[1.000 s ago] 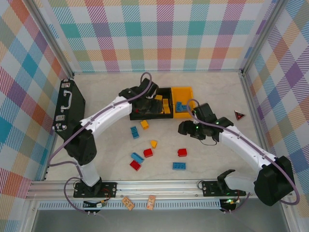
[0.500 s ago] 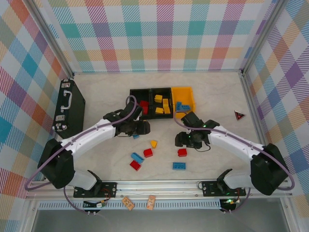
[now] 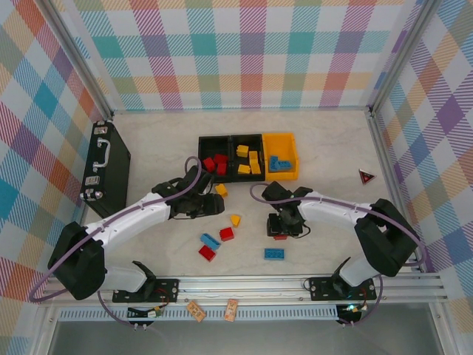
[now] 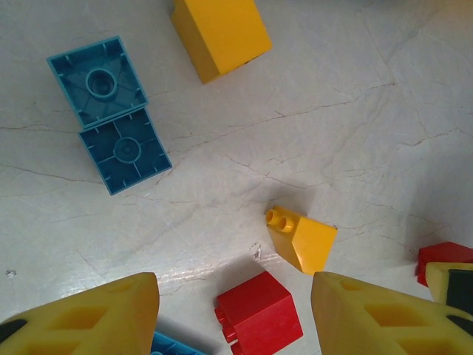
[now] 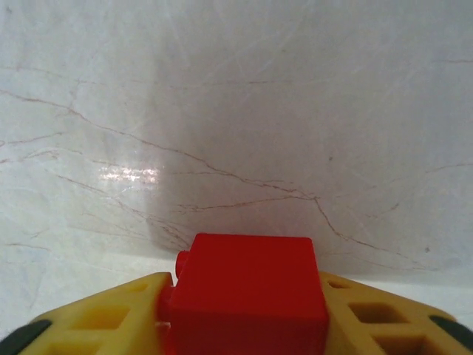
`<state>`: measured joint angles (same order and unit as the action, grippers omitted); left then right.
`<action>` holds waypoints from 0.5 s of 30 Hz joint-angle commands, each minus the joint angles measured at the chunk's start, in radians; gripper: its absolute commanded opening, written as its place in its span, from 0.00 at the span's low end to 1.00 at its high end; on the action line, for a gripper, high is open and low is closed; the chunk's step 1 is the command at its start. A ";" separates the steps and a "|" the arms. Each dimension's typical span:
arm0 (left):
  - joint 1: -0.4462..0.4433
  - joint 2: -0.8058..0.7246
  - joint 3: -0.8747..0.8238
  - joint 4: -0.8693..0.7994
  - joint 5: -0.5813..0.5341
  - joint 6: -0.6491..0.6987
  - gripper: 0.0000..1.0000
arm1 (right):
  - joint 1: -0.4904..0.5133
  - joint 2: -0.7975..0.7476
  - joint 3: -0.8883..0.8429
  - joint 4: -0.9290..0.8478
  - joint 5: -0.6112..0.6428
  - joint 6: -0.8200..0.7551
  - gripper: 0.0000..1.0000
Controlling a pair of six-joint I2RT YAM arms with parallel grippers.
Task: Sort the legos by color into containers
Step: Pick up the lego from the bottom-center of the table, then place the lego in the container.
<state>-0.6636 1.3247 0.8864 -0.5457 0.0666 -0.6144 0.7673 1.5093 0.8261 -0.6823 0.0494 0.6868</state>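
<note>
Right wrist view: pale marbled desk, fine cracks; right fingers, yellow pocketed plastic, clamped on boxy red lego; left wrist view: left fingers parted, empty, yellow wedge lego ahead between them.

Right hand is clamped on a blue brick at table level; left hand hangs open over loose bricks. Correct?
Not quite: the brick in the right hand is red, not blue, as the right wrist view shows. The left hand does hang open over loose bricks.

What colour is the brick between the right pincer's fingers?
The brick is red; the right wrist view shows it best.
</note>
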 commanded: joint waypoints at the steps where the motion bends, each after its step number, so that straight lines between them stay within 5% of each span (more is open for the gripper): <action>1: -0.011 -0.015 -0.011 0.009 -0.014 -0.019 0.56 | 0.006 -0.006 0.041 -0.027 0.023 0.001 0.38; 15: 0.000 -0.182 -0.131 -0.086 -0.188 -0.168 0.57 | 0.006 0.124 0.451 -0.072 -0.003 -0.138 0.37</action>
<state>-0.6636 1.1900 0.7872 -0.5827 -0.0658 -0.7288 0.7673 1.5723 1.1957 -0.7349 0.0673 0.6037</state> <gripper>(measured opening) 0.572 0.424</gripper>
